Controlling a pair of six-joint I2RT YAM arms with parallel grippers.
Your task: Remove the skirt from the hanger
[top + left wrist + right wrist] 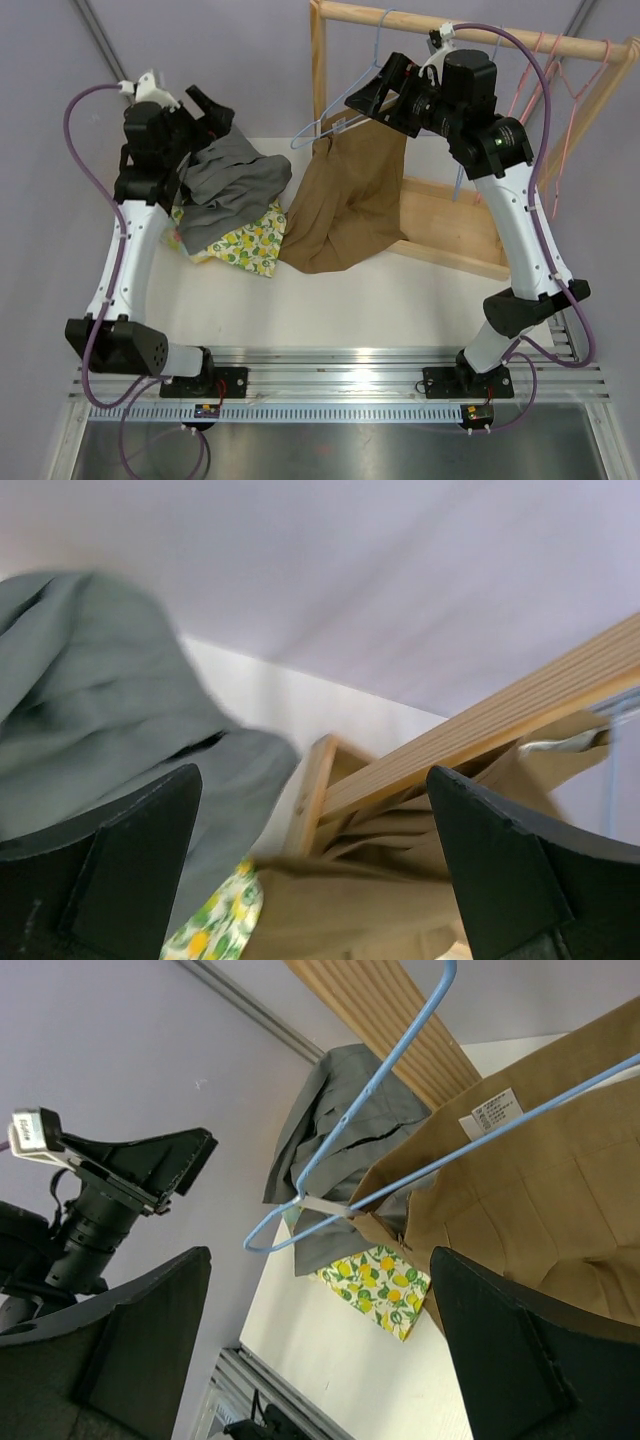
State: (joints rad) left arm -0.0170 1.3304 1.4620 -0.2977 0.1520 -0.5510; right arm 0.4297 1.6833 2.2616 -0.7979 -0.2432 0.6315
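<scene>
A brown skirt (350, 200) hangs from a light blue wire hanger (335, 125) on the wooden rack rail (470, 35); its lower part rests on the table. In the right wrist view a pale clip on the hanger (400, 1050) holds a corner of the skirt (540, 1180). My right gripper (375, 85) is open and empty, beside the middle of the hanger. My left gripper (215, 108) is open and empty above a grey garment, left of the skirt (400, 910); its jaws (315, 870) stand wide apart.
A grey garment (235, 180) lies on a lemon-print cloth (245, 240) at the left of the table. The rack's wooden base (450, 220) stands on the right. Pink hangers (560, 70) hang at the rail's right end.
</scene>
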